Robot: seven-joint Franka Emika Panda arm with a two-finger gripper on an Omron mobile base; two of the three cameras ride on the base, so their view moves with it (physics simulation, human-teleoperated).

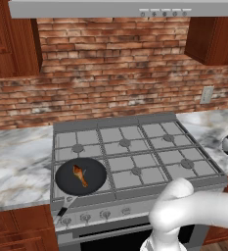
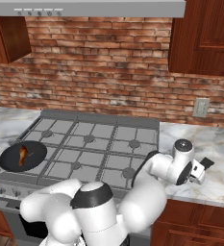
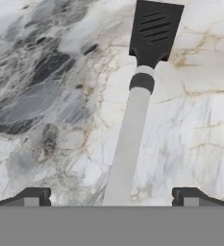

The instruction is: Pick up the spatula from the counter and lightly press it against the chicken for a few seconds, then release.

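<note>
In the hand view the spatula (image 3: 132, 125) lies flat on the marble counter (image 3: 46, 96). Its long axis goes nearly straight up the frame, with the black slotted head at the top, a little right of centre, and the grey handle coming down to the bottom edge. The gripper (image 3: 111, 198) is wide open: one of the fingertips (image 3: 36, 197) is at lower left, the other at lower right. The handle passes between them with free marble on both sides, so nothing is held. I judge that the closing line crosses the handle, which suits a grasp after going down. There is one spatula, one pan (image 1: 96, 171) at the lower left of the left base view, and one chicken (image 1: 80, 175) piece inside it
</note>
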